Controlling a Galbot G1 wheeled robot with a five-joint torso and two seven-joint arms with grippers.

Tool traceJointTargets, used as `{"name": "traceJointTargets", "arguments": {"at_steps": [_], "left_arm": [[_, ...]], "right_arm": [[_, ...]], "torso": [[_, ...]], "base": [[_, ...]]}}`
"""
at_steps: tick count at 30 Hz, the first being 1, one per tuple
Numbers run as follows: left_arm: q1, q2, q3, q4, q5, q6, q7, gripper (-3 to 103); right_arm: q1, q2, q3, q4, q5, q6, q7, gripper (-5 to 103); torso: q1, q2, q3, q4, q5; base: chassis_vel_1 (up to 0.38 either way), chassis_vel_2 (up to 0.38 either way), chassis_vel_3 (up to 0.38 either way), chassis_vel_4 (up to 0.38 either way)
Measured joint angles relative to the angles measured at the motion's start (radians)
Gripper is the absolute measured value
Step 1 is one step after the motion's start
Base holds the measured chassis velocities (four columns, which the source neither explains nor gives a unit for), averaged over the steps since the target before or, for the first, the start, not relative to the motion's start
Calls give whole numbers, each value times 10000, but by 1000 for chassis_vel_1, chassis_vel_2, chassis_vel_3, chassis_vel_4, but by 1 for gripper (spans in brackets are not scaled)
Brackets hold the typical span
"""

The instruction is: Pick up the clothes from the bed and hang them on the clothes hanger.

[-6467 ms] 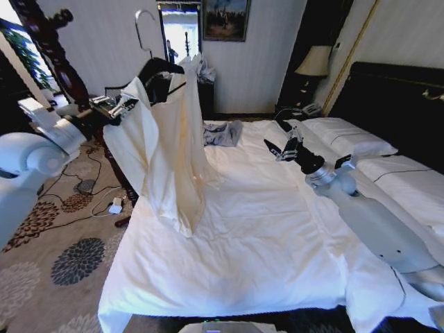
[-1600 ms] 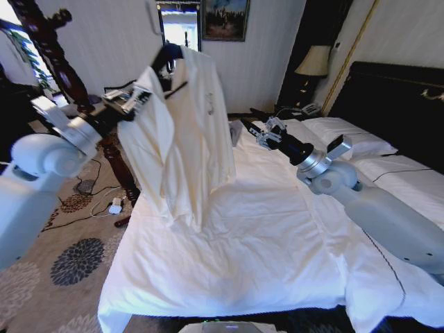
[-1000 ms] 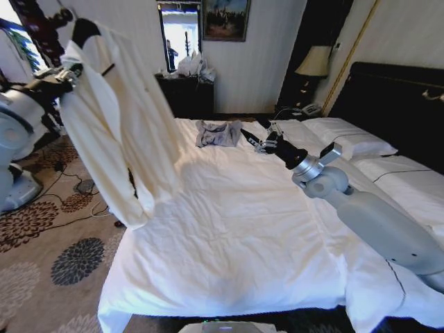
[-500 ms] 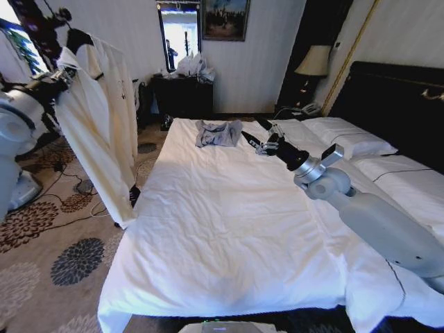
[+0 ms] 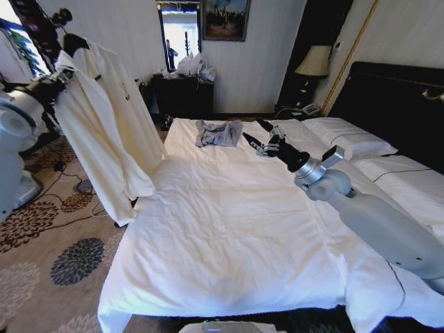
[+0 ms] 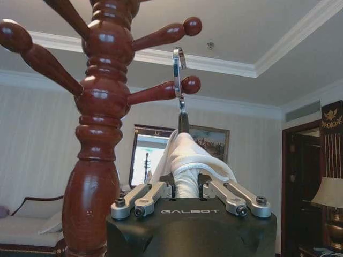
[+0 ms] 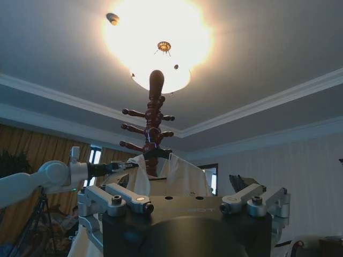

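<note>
L end effector [image 6: 190, 195] pinching wrinkled cream clothes [image 5: 104, 132] | slim black clothes hanger [image 5: 75, 43] | R end effector [image 5: 258, 141] spread over bed [image 5: 229, 229]

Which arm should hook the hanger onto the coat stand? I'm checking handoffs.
Left. The left gripper holds the clothes, hanger hook beside a stand peg; the right gripper hovers over the bed.

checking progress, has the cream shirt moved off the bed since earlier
Yes. The cream shirt, held by the left gripper, has swung left off the bed toward the wooden coat stand.
</note>
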Motion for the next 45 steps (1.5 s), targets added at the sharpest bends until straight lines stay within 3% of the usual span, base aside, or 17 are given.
{"name": "traceJointTargets", "arguments": {"at_steps": [9, 16, 45], "left_arm": [[-627, -420, 511, 507, 186, -1, 191, 19], [-96, -448, 175, 286, 313, 2, 110, 19], [235, -359, 36, 51, 289, -54, 56, 19]], "right_arm": [[-302, -114, 147, 16, -76, 93, -109, 100], [-403, -273, 254, 1, -77, 179, -160, 100], [-542, -262, 263, -68, -111, 252, -243, 100]], "torso": [[0, 0, 0, -4, 3], [0, 2, 0, 0, -1], [-1, 2, -1, -1, 1]], "base": [[0, 0, 0, 0], [0, 0, 0, 0], [0, 0, 0, 0]]}}
